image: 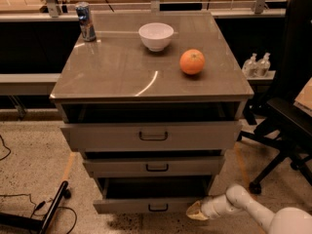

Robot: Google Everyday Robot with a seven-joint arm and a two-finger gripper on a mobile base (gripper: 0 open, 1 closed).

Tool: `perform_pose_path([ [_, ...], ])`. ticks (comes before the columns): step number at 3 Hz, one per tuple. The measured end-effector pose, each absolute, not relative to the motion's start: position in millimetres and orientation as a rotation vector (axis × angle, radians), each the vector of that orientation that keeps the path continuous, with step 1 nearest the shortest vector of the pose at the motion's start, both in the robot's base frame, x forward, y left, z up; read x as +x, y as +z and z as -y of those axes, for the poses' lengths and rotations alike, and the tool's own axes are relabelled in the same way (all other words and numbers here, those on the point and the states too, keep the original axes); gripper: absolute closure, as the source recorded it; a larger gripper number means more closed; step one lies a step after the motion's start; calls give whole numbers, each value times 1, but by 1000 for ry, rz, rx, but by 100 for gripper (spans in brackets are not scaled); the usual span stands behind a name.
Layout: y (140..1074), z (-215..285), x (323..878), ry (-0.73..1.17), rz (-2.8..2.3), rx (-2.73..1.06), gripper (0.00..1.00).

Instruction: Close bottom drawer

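The bottom drawer (141, 204) is the lowest of three in the grey-beige cabinet. It stands pulled out, with a low front panel and a small dark loop handle (158, 207). Its dark inside shows above the panel. My gripper (196, 210) comes in from the lower right on a white arm. Its tan tip rests against the right end of the drawer's front panel.
The middle drawer (153, 166) and top drawer (152, 136) are both partly out. On the cabinet top stand a can (86, 22), a white bowl (156, 36) and an orange (192, 62). A black office chair (287, 116) is at the right. Cables and a black bar (48, 213) lie at the lower left.
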State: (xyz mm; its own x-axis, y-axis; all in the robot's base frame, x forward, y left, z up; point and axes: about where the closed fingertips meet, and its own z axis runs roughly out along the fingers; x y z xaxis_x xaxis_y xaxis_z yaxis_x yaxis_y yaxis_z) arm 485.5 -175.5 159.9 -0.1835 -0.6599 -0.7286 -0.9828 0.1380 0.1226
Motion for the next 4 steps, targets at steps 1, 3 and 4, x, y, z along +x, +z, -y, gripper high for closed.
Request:
perform_pose_path([
  [1, 158, 173, 504, 809, -1895, -1553, 100],
  [3, 155, 179, 532, 813, -1874, -1492, 100],
  [4, 155, 179, 532, 813, -1874, -1492, 100],
])
